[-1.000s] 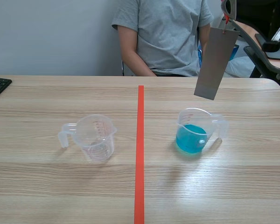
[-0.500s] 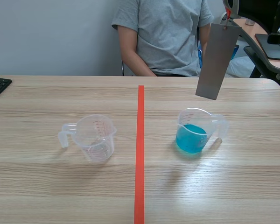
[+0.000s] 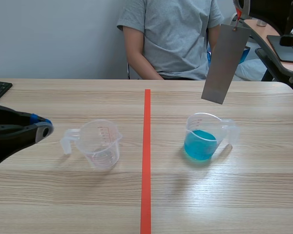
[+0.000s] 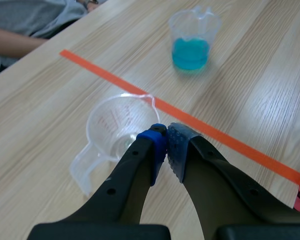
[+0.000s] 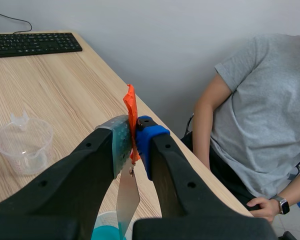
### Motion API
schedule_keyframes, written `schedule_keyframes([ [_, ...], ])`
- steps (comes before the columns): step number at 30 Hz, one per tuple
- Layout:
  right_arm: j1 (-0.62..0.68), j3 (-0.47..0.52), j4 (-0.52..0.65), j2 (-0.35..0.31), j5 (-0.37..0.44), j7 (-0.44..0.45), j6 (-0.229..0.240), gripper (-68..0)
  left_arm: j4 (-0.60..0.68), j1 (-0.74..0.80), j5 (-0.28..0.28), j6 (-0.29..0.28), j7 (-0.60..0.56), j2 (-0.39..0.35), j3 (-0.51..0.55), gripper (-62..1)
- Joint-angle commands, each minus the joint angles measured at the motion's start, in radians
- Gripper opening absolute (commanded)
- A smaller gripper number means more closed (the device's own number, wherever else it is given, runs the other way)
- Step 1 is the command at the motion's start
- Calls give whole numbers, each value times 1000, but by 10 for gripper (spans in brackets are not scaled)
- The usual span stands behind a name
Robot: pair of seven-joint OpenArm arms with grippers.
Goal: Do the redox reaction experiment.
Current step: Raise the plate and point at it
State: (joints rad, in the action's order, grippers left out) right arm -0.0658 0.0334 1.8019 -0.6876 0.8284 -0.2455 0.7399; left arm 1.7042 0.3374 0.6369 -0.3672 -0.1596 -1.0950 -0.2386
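My left jaws are closed pad to pad on nothing. My right jaws are pinched on a small tag from which a metal strip hangs.

Left wrist view: my left gripper [image 4: 166,146] is off to the left of the empty cup [image 4: 119,125], short of its handle. The cup of blue liquid [image 4: 191,41] stands well ahead, across the tape line.

Right wrist view: my right gripper [image 5: 132,137] clamps the orange tag [image 5: 130,106], and the grey metal strip [image 5: 126,199] dangles below it. I judge the strip thin, stiff, light and apt to swing, so the tag is the sensible hold.

Scene view: the strip hangs tilted over the far right part of the worktop [image 3: 63,204], clear of the blue cup's rim. The empty cup stands on the left half. Both cups look like light, tippable plastic, best held by their handles. The empty cup's printed graduations are too small to read, and I see no brand.
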Motion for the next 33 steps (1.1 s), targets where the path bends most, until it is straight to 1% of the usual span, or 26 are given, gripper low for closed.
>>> schedule_keyframes([
  [1, -11, 13, 16, -13, 14, 14, 6, -663, 10, -71, 2, 23, 9, 30, -52, -562],
  [3, -11, 13, 16, -13, 14, 14, 6, -663, 3, -167, -14, 58, 37, 61, -142, -562],
  [6, -11, 13, 16, -13, 14, 14, 6, -662, -23, -298, -59, 89, 60, 120, -261, -562],
  [12, -11, 13, 16, -13, 14, 11, 6, -662, -112, -513, -124, 122, 78, 251, -455, -562],
  [15, -11, 13, 16, -13, 14, 11, 6, -663, -182, -606, -134, 149, 94, 326, -534, -562],
  [20, -11, 13, 16, -13, 14, 11, 6, -663, -321, -733, -136, 148, 101, 455, -625, -562],
  [24, -11, 13, 16, -13, 14, 10, 6, -663, -418, -810, -176, 148, 101, 549, -684, -562],
  [28, -11, 13, 16, -13, 14, 10, 6, -663, -500, -873, -182, 148, 100, 632, -738, -562],
  [33, -11, 13, 16, -13, 14, 10, 6, -663, -583, -924, -183, 148, 97, 719, -772, -563],
])
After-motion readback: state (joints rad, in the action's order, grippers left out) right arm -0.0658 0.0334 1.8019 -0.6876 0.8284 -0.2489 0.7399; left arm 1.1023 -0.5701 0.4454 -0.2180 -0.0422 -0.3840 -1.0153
